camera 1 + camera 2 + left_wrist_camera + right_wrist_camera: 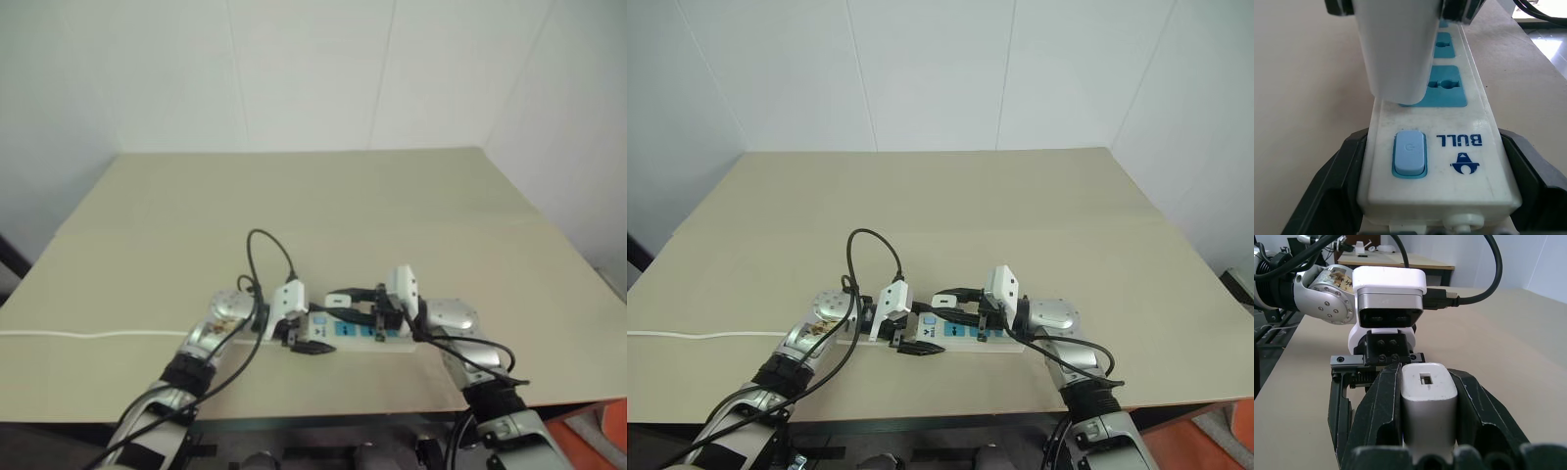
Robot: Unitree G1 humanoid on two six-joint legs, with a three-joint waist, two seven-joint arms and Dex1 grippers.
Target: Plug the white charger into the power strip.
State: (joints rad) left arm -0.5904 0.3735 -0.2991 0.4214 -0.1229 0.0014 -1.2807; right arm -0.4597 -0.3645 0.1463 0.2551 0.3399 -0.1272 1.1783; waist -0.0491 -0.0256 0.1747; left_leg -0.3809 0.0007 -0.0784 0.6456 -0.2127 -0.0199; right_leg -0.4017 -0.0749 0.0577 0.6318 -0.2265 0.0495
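**K:** Two grippers, both clamped. Left gripper [1437, 196] has its black fingers [1322, 196] pinching the switch end of the long white plastic power strip with blue socket faces [1449, 142], one finger on each long side. Right gripper [1429, 406] squeezes the small white boxy charger [1429, 401] between its fingers [1378, 416].

**M:** Where's the charger relative to the strip?

**K:** Directly over the blue socket next to the light-blue rocker switch [1409, 154]. Can't tell if the prongs are seated; the charger body hides them.

**M:** Arm pose?

**K:** Wrists bent inward, grippers facing each other across the strip. Left points right and slightly down, right points left, roughly level.

**M:** Surroundings?

**K:** Strip lies flat near the front edge of a plain beige table [950, 196], its thin white cord [686, 335] trailing off to the left. White panelled walls [931, 69] behind.
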